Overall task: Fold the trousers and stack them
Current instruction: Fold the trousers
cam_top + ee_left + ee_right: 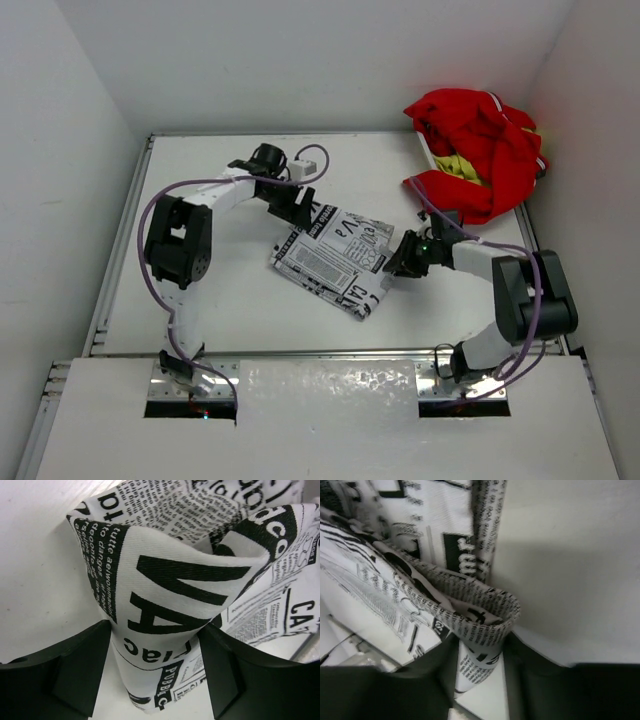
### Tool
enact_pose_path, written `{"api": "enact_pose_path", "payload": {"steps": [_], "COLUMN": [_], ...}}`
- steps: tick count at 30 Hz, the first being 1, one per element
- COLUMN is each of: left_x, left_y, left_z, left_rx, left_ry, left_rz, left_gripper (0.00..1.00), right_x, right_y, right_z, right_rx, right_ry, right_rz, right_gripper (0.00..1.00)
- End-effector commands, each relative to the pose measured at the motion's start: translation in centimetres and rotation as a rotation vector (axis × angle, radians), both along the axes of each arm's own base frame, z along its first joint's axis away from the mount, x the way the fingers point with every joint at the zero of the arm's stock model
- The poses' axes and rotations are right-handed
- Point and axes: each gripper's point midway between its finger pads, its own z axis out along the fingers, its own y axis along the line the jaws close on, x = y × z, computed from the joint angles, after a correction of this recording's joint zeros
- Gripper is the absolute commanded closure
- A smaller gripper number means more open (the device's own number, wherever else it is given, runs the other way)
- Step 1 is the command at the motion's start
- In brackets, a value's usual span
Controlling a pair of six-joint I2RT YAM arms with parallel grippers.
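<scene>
Top external view: I see the trousers (335, 258) folded mid-table (240, 300). Left gripper (297, 207) fingers are open around their far corner; right gripper (398, 258) fingers are clamped on their right edge.

"PUBLIC", "tutte" on the trousers (175, 545)

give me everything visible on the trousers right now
The trousers are soft, woven-looking cloth, white with black newspaper print: headlines, text columns, small pictures. They lie folded into a compact, slanted rectangle near the middle of the white table. The left gripper is open around a raised fold at the far-left corner; the right gripper pinches a rolled edge on the right side. Nothing else touches them.
</scene>
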Motion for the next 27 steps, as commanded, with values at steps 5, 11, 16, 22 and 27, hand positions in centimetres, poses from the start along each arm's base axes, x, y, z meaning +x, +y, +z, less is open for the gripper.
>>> {"api": "enact_pose_path", "payload": {"steps": [5,11,16,22,27], "left_x": [1.5,0.7,0.6,1.1,1.7], "left_y": [1.8,2.1,2.4,3.1,4.0], "left_z": [-1.2,-1.9,-1.2,-0.8,-0.2], "left_rx": [0.078,0.082,0.071,0.055,0.036], "left_ry": [-0.077,-0.056,-0.076,-0.083,-0.097], "left_rz": [0.074,0.067,0.058,0.067,0.091], "left_gripper": [0.51,0.86,0.84,0.76,0.59], "right_x": [3.8,6.2,9.2,13.5,15.3], "right_y": [-1.6,-2.1,-0.9,-1.6,-2.3], "right_z": [0.7,4.9,10.1,12.7,8.5], "right_rx": [-0.142,-0.250,-0.280,-0.353,-0.392], "right_ry": [-0.083,-0.267,-0.482,-0.560,-0.442], "right_rz": [0.056,0.157,0.260,0.234,0.246], "right_gripper": [0.94,1.00,1.00,1.00,1.00]}}
